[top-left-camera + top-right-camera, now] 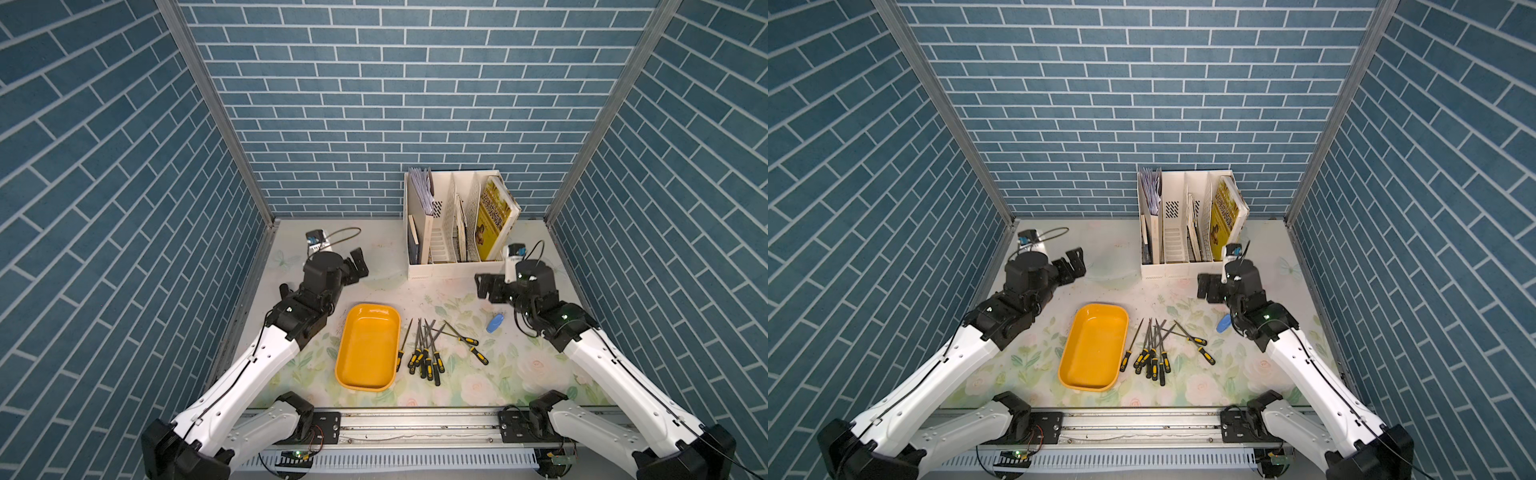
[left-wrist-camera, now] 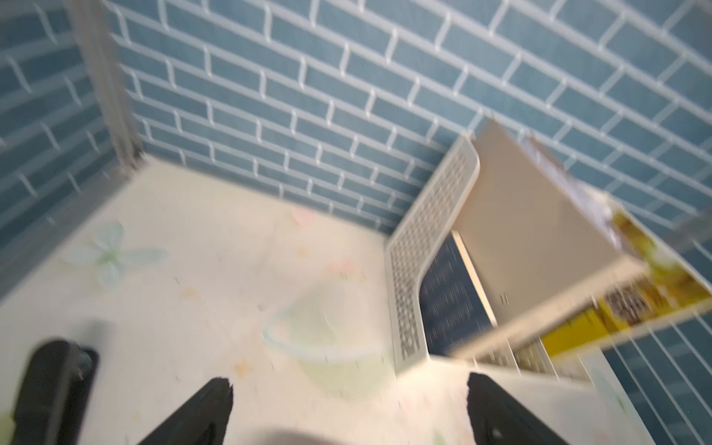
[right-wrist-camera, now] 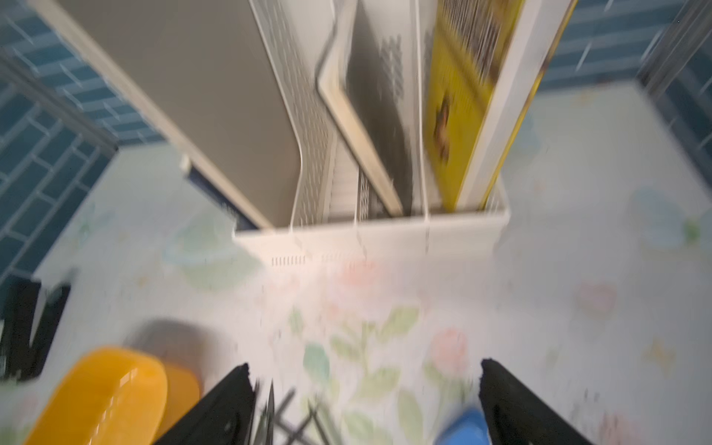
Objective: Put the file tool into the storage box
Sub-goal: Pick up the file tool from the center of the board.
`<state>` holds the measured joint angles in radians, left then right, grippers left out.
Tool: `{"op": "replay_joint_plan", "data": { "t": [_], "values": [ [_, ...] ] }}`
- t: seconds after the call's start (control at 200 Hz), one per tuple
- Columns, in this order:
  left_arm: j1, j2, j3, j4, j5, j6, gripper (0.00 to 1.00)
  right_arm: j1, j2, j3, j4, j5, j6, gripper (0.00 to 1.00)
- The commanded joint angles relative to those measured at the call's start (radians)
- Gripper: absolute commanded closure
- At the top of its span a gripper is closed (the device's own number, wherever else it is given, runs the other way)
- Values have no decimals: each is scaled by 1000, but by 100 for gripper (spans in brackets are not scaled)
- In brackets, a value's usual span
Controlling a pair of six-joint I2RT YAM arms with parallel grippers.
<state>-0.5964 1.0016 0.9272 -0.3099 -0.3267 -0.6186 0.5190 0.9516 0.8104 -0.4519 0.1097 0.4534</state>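
The left tool (image 1: 356,266) is seen with jaws spread wide and nothing held. The right tool (image 1: 484,286) is likewise well apart and empty. The files (image 1: 424,351) are found in a loose, overlapping heap on the counter (image 1: 457,386), behind the right tool toward the robot's base and off to its left. Two lie slightly apart on the side nearer that tool. The storage box (image 1: 368,347), empty, lies just beside the heap, on its far side from the right tool. The files are judged light, stiff and thin, with slippery steel shafts. Hold is best taken across a black-and-yellow handle of an outlying file, so that neighbours are not dragged.
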Motion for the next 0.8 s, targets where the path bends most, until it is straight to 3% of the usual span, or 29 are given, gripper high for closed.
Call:
{"op": "replay_joint_plan", "data": {
  "t": [0.0,0.16,0.285,0.795],
  "values": [
    [-139,-29,-58,-211,46,-186,0,48,-32,-100,-191,-33,164,5],
    [-324,-43,-73,-224,-9,-282,0,126,44,-184,-100,-46,202,4],
    [-400,-47,-78,-236,-43,-323,0,187,126,-222,-35,-38,217,4],
    [-422,-116,-120,-264,-57,-358,0,284,130,-346,32,-68,246,12]
  ]
}}
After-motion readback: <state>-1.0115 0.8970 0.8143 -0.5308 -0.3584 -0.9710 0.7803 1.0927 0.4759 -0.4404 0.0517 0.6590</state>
